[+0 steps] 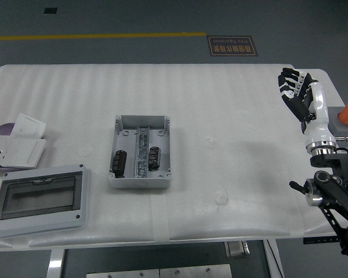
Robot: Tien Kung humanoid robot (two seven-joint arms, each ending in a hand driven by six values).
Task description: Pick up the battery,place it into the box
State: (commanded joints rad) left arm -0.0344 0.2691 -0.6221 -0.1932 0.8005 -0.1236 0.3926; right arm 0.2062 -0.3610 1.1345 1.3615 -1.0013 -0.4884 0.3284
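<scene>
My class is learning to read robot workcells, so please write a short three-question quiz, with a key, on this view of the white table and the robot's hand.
1. True or false: the open grey box holds two dark batteries, one on each side of its middle rail.
2. Multiple choice: where is the right hand?
A. Inside the box
B. On the lid
C. Near the table's far right edge, holding nothing
3. Fill in: the clear-windowed lid lies to the ____ of the box as the picture shows it.

Key
1. True: left battery, right battery.
2. C
3. left
</scene>
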